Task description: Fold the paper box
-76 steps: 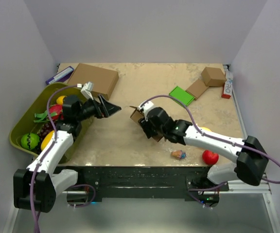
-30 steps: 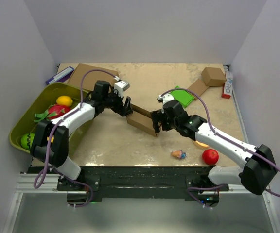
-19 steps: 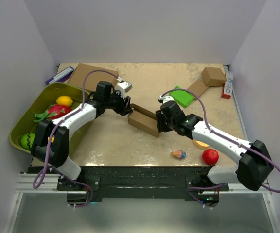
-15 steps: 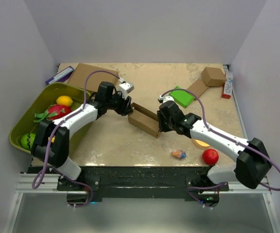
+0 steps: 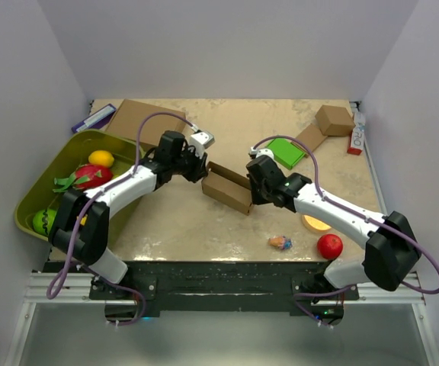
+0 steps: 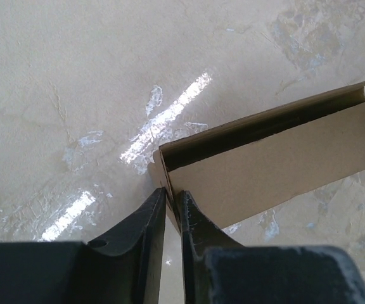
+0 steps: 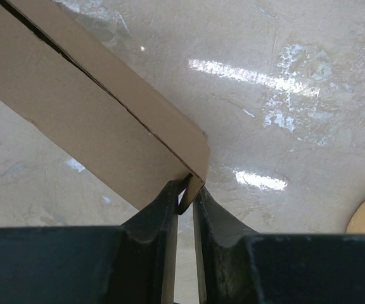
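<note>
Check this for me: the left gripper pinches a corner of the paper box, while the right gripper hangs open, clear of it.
Wrong on the right gripper: the right wrist view shows it closed on a flap at a corner of the paper box, not open and clear. The left gripper does pinch a corner.

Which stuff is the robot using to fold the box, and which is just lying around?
In use: paper box, left tool and right tool, both pinching its ends.
Lying about: big brown box, small brown box, green block, red ball, green fruit bin.
</note>
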